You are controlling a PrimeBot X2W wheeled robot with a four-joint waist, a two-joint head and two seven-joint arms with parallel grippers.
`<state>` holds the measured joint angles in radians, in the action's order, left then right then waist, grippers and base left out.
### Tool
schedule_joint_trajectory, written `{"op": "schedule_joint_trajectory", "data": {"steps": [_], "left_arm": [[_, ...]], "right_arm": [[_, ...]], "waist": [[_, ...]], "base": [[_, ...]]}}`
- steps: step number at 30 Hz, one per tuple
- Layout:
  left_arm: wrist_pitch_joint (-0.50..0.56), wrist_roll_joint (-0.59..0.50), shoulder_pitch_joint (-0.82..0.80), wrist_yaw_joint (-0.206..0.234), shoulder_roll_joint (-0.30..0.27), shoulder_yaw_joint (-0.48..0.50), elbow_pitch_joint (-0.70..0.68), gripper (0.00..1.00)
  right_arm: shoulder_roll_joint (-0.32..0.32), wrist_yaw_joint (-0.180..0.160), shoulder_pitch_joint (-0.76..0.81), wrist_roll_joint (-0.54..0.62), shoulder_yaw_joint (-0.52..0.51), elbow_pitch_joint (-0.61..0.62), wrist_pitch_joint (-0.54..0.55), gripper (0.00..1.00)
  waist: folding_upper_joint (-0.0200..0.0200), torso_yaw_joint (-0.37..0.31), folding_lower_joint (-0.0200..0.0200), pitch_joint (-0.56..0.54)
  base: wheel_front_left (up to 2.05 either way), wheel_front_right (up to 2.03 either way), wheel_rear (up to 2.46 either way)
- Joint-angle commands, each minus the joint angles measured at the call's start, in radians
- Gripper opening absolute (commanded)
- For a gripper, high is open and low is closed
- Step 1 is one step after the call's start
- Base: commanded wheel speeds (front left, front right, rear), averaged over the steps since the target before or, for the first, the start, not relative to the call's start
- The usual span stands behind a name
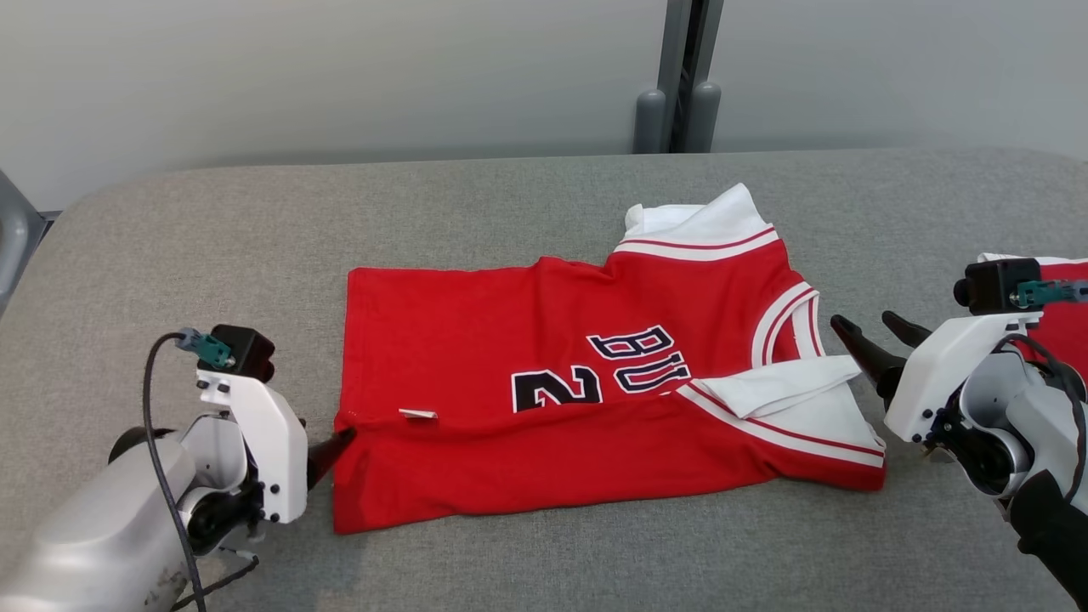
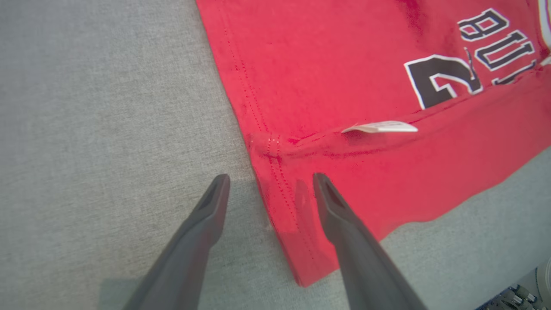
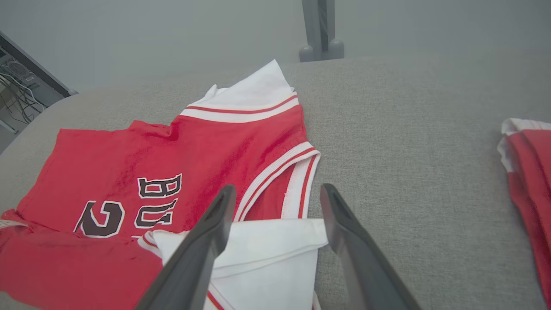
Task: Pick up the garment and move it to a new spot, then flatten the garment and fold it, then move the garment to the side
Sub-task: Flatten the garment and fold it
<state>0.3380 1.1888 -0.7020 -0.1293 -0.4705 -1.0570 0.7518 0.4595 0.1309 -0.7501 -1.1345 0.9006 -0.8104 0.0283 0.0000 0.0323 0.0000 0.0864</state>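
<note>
While the left gripper (image 2: 270,176) and right gripper (image 3: 277,188) gape empty, the unpinned fold in the red jersey (image 1: 510,340) could spring open.

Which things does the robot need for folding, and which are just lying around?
For the job:
- red jersey
- left tool
- right tool

Just lying about:
- second red garment
- grey post
</note>
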Motion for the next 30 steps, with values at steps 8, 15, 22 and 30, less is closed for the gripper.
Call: {"op": "schedule_joint_trajectory", "data": {"steps": [8, 15, 22, 30], "left_arm": [[-0.301, -0.059, -0.067, 0.081, 0.012, 0.073, 0.069, 1.00], [-0.566, -0.042, 0.039, 0.171, 0.076, 0.160, 0.079, 1.00], [-0.603, -0.122, 0.185, 0.278, 0.151, 0.279, 0.002, 1.00], [-0.602, -0.217, 0.353, 0.286, 0.242, 0.309, 0.025, 1.00]], "right_arm": [[0.009, 0.000, 0.001, 0.025, -0.007, -0.055, -0.172, 1.00], [-0.027, 0.000, 0.111, 0.010, -0.064, -0.106, -0.279, 1.00], [-0.055, 0.000, 0.230, 0.054, -0.196, -0.110, -0.295, 1.00], [-0.138, 0.000, 0.337, 0.167, -0.319, -0.134, -0.294, 1.00]], "waist": [[0.0000, 0.013, 0.0000, -0.038], [0.0000, 0.017, 0.0000, -0.083], [0.0000, 0.031, 0.0000, -0.097], [0.0000, 0.034, 0.0000, -0.101]], "base": [[0.00, 0.00, 0.00], [0.00, 0.00, 0.00], [0.00, 0.00, 0.00], [0.00, 0.00, 0.00]]}}
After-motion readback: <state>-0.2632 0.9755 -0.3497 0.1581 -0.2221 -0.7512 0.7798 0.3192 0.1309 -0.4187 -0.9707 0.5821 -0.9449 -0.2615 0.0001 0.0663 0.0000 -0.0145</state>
